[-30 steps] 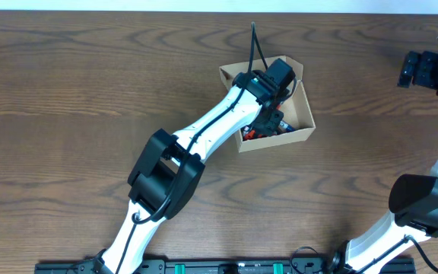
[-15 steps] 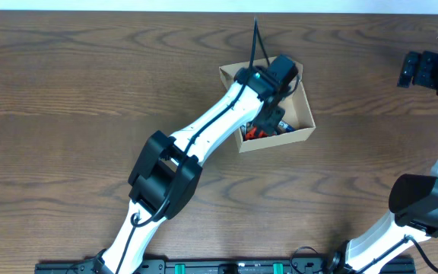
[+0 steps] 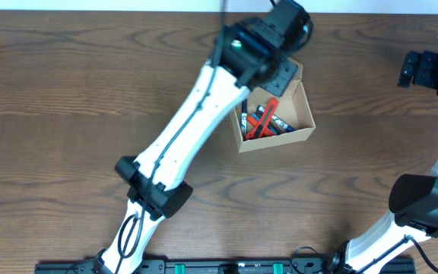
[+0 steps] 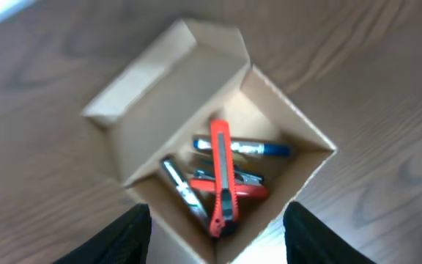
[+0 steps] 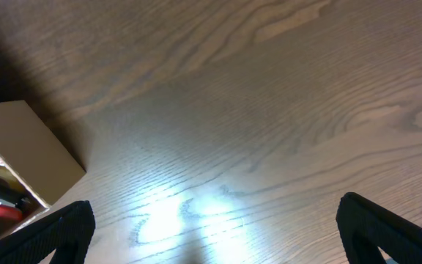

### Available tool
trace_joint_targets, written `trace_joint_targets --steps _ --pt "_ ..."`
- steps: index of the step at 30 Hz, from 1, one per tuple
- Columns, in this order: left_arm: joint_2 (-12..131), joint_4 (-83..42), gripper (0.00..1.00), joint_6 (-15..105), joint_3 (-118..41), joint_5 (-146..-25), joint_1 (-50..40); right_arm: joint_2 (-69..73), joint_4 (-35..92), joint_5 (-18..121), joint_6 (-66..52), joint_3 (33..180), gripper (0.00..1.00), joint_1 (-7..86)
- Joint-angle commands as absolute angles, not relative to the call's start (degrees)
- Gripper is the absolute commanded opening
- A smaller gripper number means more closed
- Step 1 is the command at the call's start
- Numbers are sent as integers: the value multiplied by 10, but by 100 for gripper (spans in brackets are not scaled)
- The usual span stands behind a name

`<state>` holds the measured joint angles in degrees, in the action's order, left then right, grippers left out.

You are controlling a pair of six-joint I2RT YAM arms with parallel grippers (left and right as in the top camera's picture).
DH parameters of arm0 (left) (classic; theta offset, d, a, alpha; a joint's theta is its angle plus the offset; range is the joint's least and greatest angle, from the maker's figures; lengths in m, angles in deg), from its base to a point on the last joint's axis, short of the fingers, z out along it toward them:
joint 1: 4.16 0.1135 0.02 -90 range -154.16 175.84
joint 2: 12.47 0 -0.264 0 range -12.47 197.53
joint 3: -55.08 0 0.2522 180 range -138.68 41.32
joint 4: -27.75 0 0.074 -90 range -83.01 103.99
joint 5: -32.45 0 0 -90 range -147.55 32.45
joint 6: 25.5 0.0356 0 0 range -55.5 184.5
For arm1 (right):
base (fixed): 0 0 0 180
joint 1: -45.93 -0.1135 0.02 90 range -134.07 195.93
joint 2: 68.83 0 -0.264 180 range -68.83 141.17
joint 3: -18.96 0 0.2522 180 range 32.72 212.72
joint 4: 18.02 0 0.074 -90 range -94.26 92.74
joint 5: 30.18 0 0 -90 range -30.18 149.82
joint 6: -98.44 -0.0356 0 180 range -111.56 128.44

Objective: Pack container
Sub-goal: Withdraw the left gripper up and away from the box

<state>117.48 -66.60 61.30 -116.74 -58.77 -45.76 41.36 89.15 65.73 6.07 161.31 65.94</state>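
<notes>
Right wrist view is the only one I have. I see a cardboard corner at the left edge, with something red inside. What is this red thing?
Observer: A red utility knife, lying on top of the other things in the container.
Operator: Does the left gripper hold anything?
Observer: No. The left gripper hangs open above the container, with nothing between its fingers.
Operator: What lies under the knife?
Observer: A blue pen lies across under it; the other items there are too blurred to name.
</notes>
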Motion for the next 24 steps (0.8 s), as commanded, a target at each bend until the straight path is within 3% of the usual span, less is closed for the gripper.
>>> trace_joint_targets --steps 1,10,17,19,24 --pt "1145 -720 56 593 -1276 -528 -429 405 892 656 55 1620 99 661" --pt "1003 -807 56 566 -1359 -460 -315 405 869 611 26 1620 99 661" --pt "946 -828 49 540 -1355 -432 -210 406 861 353 27 1619 99 658" --pt "949 -828 43 522 -1347 -434 -182 406 861 322 20 1618 86 651" --pt "965 -828 42 504 -1274 -485 -152 407 820 326 -21 1600 85 616"
